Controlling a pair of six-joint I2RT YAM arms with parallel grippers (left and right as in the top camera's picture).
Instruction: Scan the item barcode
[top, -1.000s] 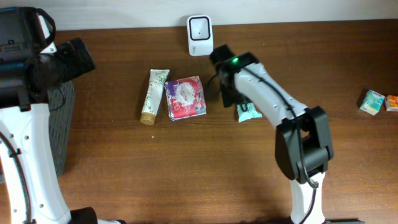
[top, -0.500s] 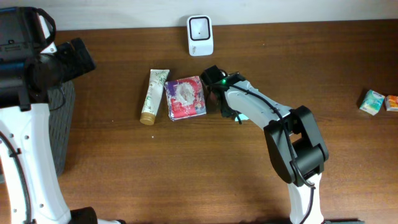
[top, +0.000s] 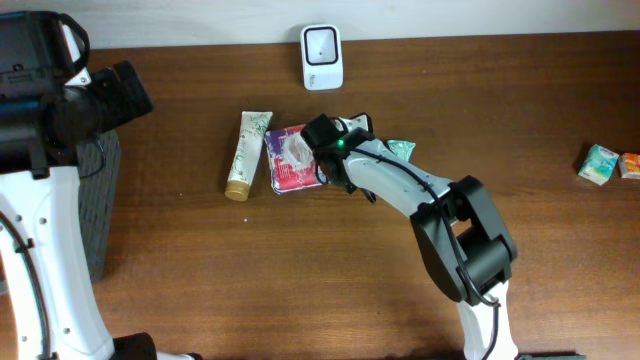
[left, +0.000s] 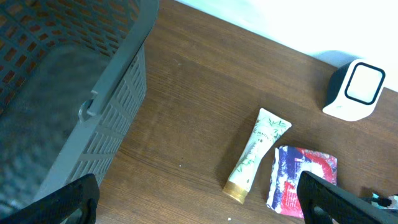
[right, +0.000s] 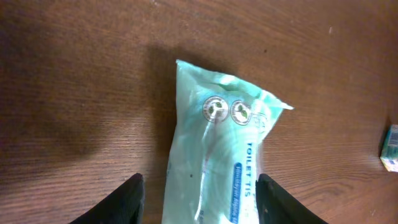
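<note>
Tissue packet, mint green, runs lengthwise between the jaws of the right gripper, apparently pinched at its near end and lifted off the table, near the red pack; the contact sits at the frame's edge, so the hold is uncertain; the soft film could slip or sag, turning its unseen barcode away from the scanner; left gripper spread wide, empty.
</note>
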